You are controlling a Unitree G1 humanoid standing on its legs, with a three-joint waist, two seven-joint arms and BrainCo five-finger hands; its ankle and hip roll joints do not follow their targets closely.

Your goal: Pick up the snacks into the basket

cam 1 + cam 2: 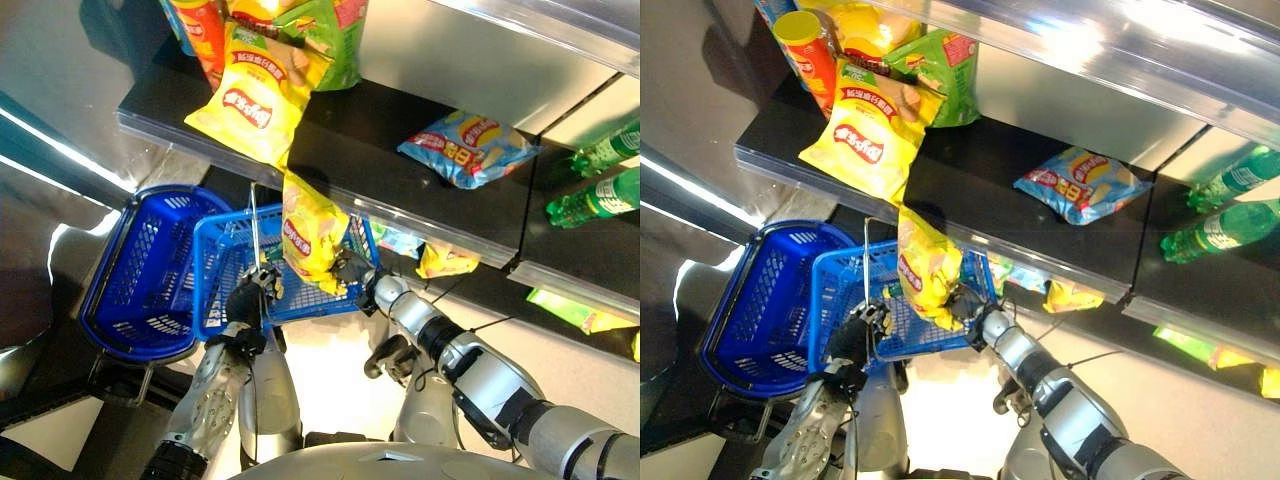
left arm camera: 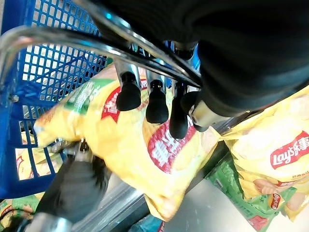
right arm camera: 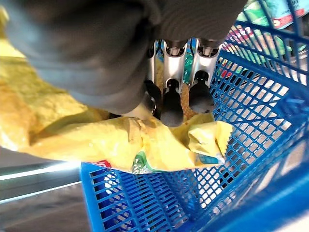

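Above blue basket [image 1: 230,275], right hand [image 1: 352,270] pinches yellow bag [image 1: 310,235].

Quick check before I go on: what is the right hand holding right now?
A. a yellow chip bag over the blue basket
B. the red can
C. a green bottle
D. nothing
A: the right hand has its fingers curled on the yellow chip bag, which hangs above the blue basket whose wire handle the left hand grips.
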